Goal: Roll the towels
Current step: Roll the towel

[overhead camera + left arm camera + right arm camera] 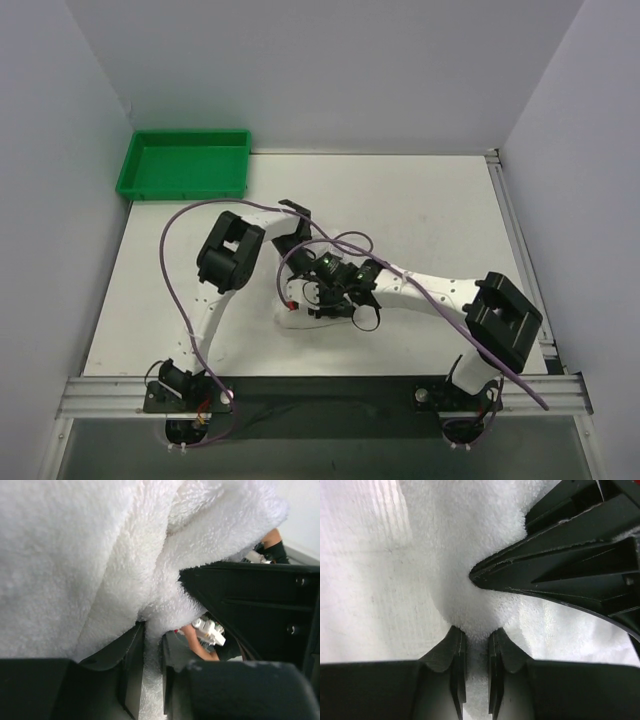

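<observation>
Matte white walls close in a table on three sides, and an aluminium frame rail runs along its near edge. The towels are a plain white terry cloth, a small heap bunched up on the surface. It is held between the two grippers, and one part is gathered into a soft, lumpy ridge a little left of centre, toward the near edge.

The left arm and the right arm have smooth white links and blocky black joint housings, and both bend inward to meet over that ridge. A shallow rectangular tray of glossy green plastic with raised walls sits at the far left corner.

In the left wrist view, the left gripper has its flat black fingers drawn close together and clamped on a thick, loopy fold of the cloth, which billows above them. In the right wrist view, the right gripper likewise pinches a rounded bulge of the pile between nearly closed fingers. Each wrist view shows the other gripper's ribbed, pointed black fingers pressing into the same bunch just beside its own.
</observation>
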`<state>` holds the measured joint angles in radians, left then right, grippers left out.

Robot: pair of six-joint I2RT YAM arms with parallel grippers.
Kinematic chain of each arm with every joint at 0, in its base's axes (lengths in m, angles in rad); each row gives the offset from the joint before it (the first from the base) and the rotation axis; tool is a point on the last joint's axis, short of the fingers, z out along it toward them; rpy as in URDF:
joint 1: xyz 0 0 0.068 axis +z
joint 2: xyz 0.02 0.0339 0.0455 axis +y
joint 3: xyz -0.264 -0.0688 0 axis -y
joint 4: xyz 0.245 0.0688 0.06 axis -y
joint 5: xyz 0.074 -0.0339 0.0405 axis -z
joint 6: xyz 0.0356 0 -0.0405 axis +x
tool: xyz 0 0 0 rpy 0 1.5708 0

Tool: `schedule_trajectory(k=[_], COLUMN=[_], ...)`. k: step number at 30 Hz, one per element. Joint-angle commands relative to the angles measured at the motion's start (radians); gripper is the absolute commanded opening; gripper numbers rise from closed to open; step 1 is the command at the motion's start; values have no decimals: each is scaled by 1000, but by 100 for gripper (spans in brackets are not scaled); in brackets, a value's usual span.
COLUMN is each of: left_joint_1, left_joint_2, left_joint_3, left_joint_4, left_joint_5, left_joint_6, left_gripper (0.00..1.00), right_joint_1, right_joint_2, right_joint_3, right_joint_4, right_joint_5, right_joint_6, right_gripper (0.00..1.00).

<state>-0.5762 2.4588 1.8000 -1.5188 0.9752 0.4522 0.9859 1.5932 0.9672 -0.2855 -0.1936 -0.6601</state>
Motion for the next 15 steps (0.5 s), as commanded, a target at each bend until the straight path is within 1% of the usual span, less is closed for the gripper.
schedule_trajectory(k=[1, 2, 3, 4, 5, 8, 10, 12, 13, 15], left_joint_1=[85, 101, 136, 153, 165, 211, 257, 294, 340, 386], left_joint_2=[-39, -67, -96, -130, -191, -283, -338, -379, -429, -484], left_joint_3=[-92, -117, -163, -192, -214, -254, -269, -284, -310, -338], left_joint_4=[245, 276, 311, 354, 429, 511, 548, 584, 630, 681], left_joint_5=[-201, -187, -176, -161, -155, -142, -129, -136, -135, -142], left_joint_6=[43, 16, -4, -24, -58, -98, -121, -176, -196, -245], left_gripper=[28, 30, 32, 36, 46, 50, 50, 51, 52, 55], right_joint_1=[-67, -82, -96, -117, -124, -147, -154, -170, -176, -193], right_joint_2=[93, 102, 111, 129, 175, 244, 267, 300, 310, 343], right_joint_3=[16, 33, 57, 83, 149, 226, 252, 284, 294, 323], right_joint_4=[-105, -134, -203, -246, -352, -467, -504, -538, -546, -570], right_joint_5=[-153, -209, -258, -345, -380, -486, -536, -567, -582, -621], right_joint_6=[22, 17, 4, -6, -22, -49, -61, -64, -64, -75], right_gripper=[0, 0, 0, 0, 0, 0, 0, 0, 0, 0])
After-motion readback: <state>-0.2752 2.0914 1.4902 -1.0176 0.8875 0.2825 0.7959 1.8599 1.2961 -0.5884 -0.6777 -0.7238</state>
